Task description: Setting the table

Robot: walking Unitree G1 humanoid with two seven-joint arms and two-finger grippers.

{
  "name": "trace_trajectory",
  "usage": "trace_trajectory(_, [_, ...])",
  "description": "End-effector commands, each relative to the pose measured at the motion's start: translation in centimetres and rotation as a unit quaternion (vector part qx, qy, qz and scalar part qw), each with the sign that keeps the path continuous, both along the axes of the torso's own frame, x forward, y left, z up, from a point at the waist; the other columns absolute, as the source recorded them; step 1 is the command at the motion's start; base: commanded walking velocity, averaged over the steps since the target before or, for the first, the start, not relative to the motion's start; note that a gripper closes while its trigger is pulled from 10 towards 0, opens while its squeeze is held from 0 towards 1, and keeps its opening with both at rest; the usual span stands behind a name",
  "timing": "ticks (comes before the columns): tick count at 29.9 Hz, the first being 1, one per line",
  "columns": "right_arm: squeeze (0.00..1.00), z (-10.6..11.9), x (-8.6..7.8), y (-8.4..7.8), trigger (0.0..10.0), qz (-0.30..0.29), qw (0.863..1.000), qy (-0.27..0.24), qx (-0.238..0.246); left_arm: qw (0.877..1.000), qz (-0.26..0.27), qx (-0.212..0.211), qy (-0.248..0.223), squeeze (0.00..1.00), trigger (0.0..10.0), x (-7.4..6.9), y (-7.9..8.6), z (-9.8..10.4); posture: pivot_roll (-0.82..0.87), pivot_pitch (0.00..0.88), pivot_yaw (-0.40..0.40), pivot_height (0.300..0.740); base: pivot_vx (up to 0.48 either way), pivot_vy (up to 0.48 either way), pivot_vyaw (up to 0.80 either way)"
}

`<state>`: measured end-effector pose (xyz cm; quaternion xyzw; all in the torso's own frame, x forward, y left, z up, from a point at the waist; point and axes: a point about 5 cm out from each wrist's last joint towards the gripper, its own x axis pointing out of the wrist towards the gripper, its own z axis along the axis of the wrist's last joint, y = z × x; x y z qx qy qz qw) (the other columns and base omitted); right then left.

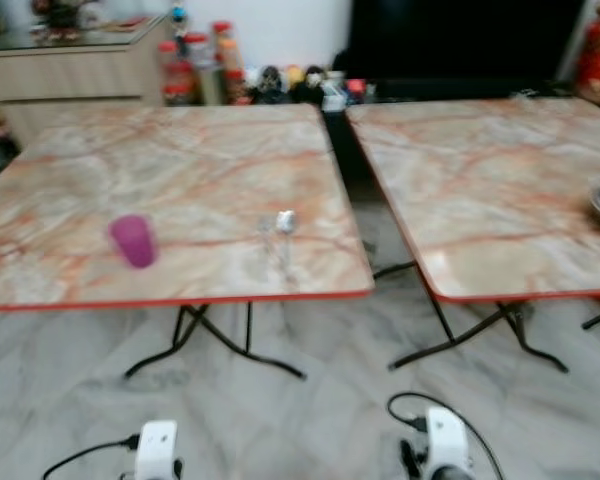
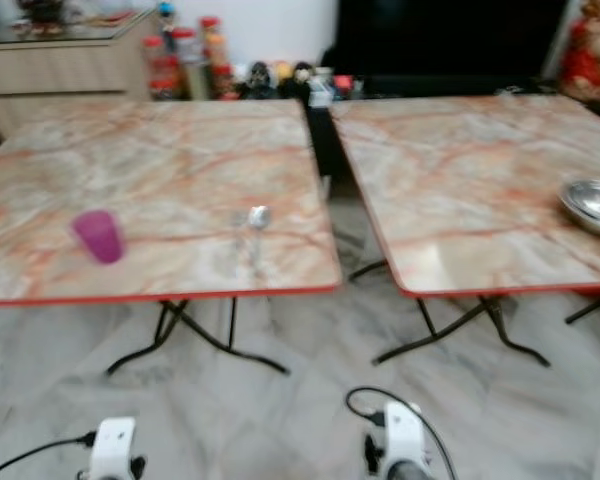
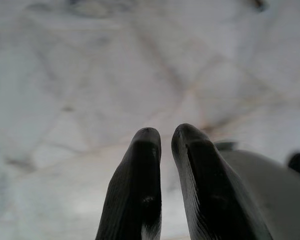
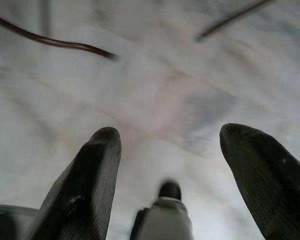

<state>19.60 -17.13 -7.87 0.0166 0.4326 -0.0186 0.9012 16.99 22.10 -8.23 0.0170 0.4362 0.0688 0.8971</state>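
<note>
Purple cup (image 1: 133, 241): stands upright on the left desk (image 1: 170, 160), toward its near-left part, well apart from the spoon. It looks like light plastic, stiff enough for a side grip; my guess is that its smooth wall may slip, so the jaws should close across the middle of the body, not the rim.
Spoon (image 1: 284, 228): lies flat near the front edge of the same desk, bowl end away from the robot, handle toward it. Thin, hard, light metal by the look of it; lying flush on the top, it will be awkward to pinch, and the handle seems the best place to take it.
Metal bowl (image 2: 592, 205): sits on the right desk, at the right edge of the view, shiny, rigid, probably light; the rim looks like the place to grip, though it could slide on the marble-pattern top.
Left gripper (image 3: 165, 150): hangs low over the pale floor (image 1: 310, 420), jaws nearly closed with a slim gap, holding nothing.
Right gripper (image 4: 170, 150): also hangs over the floor, jaws spread wide, empty.
Progress: judged as early; no item is in hand, and the robot stands back from both desks.
Background: jars and bottles (image 1: 195, 65) crowd the low stand by the wall behind the desks.
</note>
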Motion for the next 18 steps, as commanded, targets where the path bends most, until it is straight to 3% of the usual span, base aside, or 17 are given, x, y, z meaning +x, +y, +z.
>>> trace_trajectory(1, [0.0, 0.06, -0.17, -1.35, 10.0, -0.01, 1.0, 0.0, -0.014, 1.0, -0.008, -0.007, -0.005, 0.0, 10.0, 0.48, -0.77, 0.06, 0.02, 0.0, -0.005, 0.714, 0.0, 0.48, 0.0])
trace_trajectory(3, [0.0, 0.04, -0.2, -1.34, 10.0, -0.009, 1.0, 0.0, -0.014, 1.0, -0.01, -0.006, -0.005, 0.0, 10.0, 0.46, -0.77, 0.05, 0.02, 0.0, -0.005, 0.714, 0.0, 0.328, 0.0])
trace_trajectory(18, [0.0, 0.2, 0.14, -1.17, 10.0, -0.012, 1.0, -0.005, -0.011, 1.0, -0.001, -0.005, -0.013, 0.0, 10.0, 0.72, -0.71, 0.21, 0.04, 0.0, -0.015, 0.714, 0.0, 0.0, 0.0])
